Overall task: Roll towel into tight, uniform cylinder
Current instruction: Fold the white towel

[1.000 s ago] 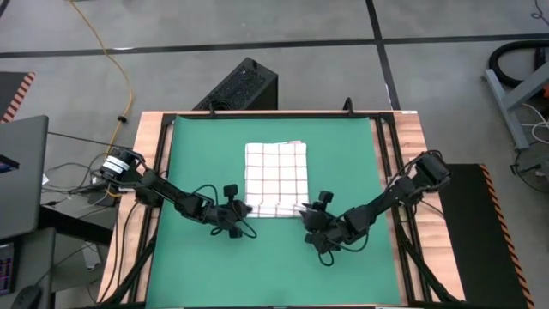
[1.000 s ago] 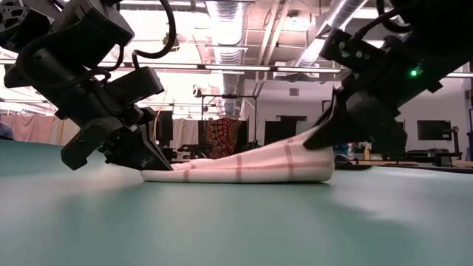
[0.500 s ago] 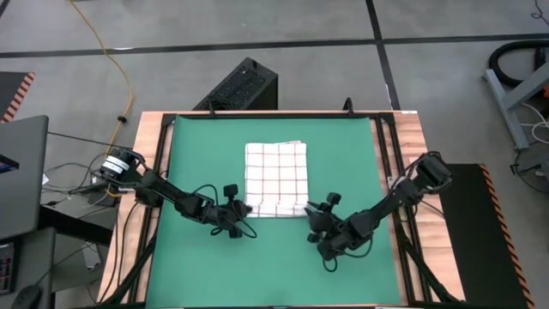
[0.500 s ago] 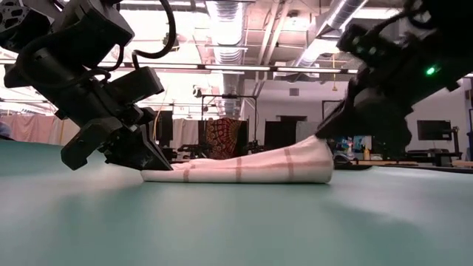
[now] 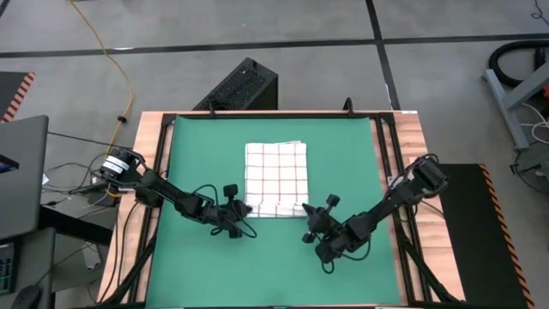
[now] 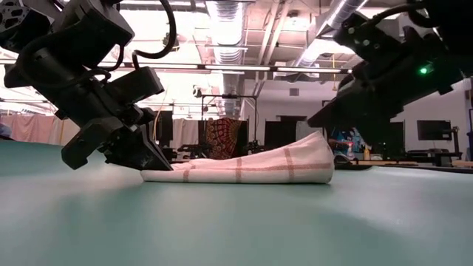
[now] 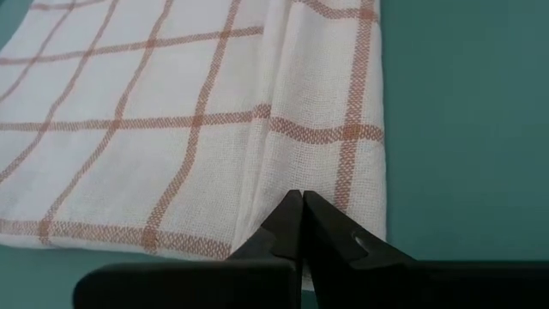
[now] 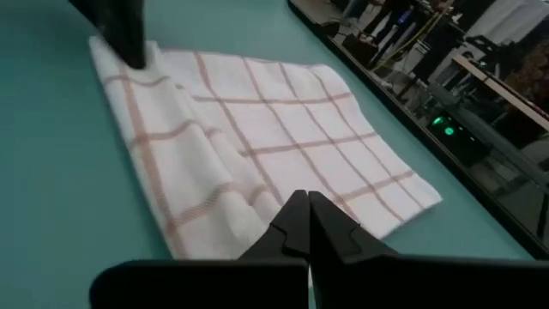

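- Left pincer [image 5: 241, 214] shut, pinning the towel [image 5: 275, 178] at its near corner.
- Right pincer [image 5: 306, 223] shut, empty, just off the towel's other near corner.
- Rolling barely begun; next: regrip that corner.

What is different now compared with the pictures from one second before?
The right hand let go of the towel at its near right corner, shut empty, and pulled back off the cloth and rose a little. The lifted corner sank slightly. The left hand stayed shut at the near left corner; the towel lies where it was.
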Motion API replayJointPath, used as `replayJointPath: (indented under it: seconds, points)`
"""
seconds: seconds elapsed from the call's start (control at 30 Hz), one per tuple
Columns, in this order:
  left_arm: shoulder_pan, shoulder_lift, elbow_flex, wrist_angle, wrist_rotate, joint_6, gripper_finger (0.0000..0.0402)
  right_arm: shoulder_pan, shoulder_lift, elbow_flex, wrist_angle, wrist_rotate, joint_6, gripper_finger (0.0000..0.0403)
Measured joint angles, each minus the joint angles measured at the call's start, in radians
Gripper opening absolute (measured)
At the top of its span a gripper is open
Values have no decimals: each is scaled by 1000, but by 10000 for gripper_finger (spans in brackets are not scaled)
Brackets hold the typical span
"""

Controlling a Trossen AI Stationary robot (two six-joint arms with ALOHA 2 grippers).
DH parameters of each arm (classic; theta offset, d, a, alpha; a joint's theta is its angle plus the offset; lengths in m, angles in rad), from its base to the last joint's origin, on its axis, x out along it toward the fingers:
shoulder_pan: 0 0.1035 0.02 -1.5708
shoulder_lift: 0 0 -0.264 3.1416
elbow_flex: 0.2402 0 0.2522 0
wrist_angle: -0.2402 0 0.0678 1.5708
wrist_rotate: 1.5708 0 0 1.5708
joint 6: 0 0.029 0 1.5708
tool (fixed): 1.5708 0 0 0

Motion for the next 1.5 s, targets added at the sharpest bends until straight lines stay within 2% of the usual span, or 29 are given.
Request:
replayJointPath:
  seconds: [0.1, 0.2, 0.6, 1.2, 1.5]
  points:
    - [0, 0, 0, 1, 0, -3, 0, -5, 24, 0, 90, -4, -86, 6]
    - [0, 0, 0, 1, 0, -3, 0, -18, 43, 0, 119, -5, -101, 6]
    - [0, 0, 0, -1, 1, -5, 0, -80, 185, 0, 133, -99, 80, 3]
    - [0, -1, 0, -6, 10, -20, 0, -82, 219, 0, 52, -166, 197, 9]
    - [0, -1, 0, -6, 13, -22, 0, -90, 109, -6, -29, -133, 173, 47]
